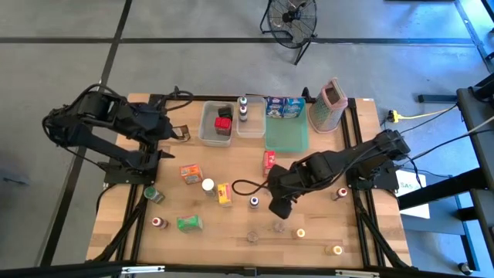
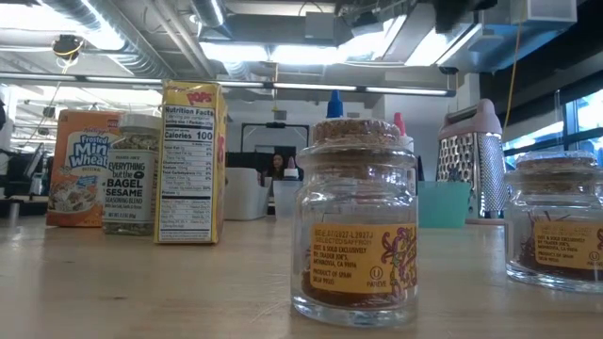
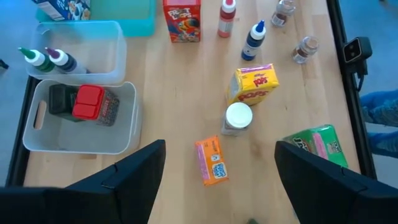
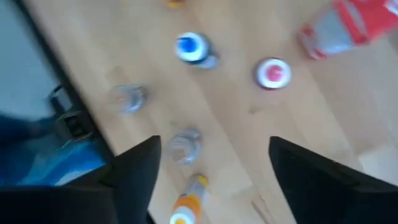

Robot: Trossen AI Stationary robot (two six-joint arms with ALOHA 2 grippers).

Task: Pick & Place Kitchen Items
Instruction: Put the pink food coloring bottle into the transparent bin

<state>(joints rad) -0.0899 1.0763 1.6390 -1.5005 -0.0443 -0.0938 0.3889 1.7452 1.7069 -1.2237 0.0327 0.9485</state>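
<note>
The kitchen items stand scattered on the wooden table: an orange box [image 1: 190, 173], a white-capped jar [image 1: 208, 185], a yellow box [image 1: 224, 193], a red box [image 1: 268, 161], a blue-capped bottle [image 1: 253, 202], a green box [image 1: 188, 223] and small clear jars [image 1: 278, 227]. My left gripper [image 1: 171, 133] hangs open over the table's far left part, beside the tubs; its wrist view looks down on the orange box [image 3: 212, 160] and the white-capped jar [image 3: 238, 118]. My right gripper [image 1: 276, 207] hovers open above the table's middle, over the blue-capped bottle [image 4: 191, 48], a red-capped bottle [image 4: 272, 73] and a clear jar [image 4: 183, 146].
Two clear tubs [image 1: 217, 123] [image 1: 249, 116] sit at the far edge; one holds a red-and-black item [image 3: 87, 104], the other two small bottles [image 3: 46, 59]. A green tray [image 1: 287, 133] and a pink-topped grater [image 1: 328, 106] stand to their right. Cork-lidded jars [image 2: 356, 226] crowd the near edge.
</note>
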